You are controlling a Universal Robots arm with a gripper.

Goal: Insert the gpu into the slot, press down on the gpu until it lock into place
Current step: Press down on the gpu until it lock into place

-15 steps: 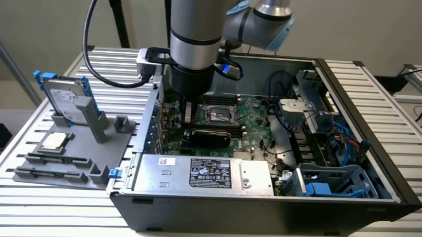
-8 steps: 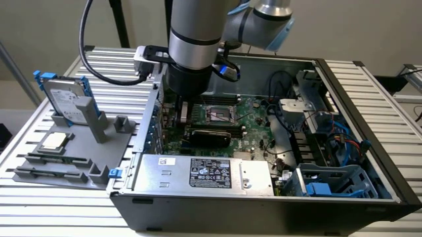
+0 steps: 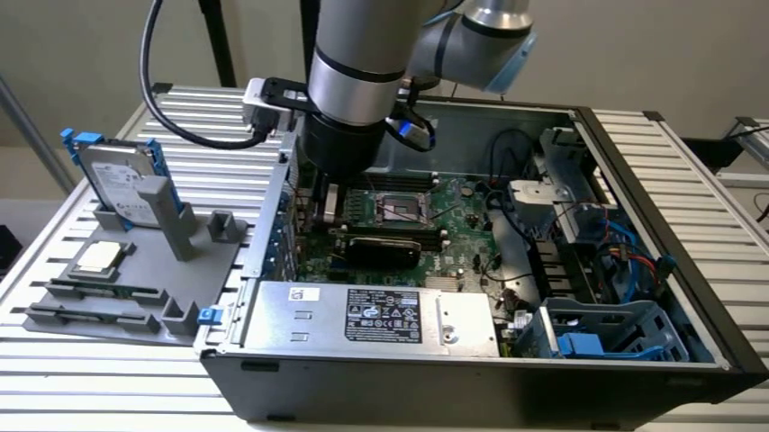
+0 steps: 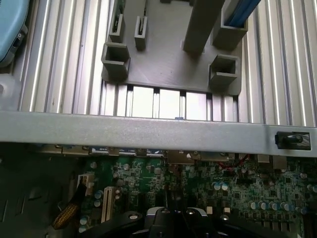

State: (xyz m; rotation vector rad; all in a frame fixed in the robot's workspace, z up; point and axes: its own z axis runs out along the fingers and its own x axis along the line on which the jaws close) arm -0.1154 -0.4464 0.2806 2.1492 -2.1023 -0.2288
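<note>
Entry: my pincer (image 3: pixel 327 214), pressed together, low inside the open computer case (image 3: pixel 481 378).
Gpu (image 3: pixel 380 250): black card along the green board (image 3: pixel 463 202), between processor socket (image 3: pixel 401 209) and silver power-supply box (image 3: pixel 373 317); my pincer is near its end on the exterior view's left, contact unclear.

readable text: none | power-supply box (image 3: pixel 301 310) label: print illegible | hard drive (image 3: pixel 121 175) label: illegible
</note>
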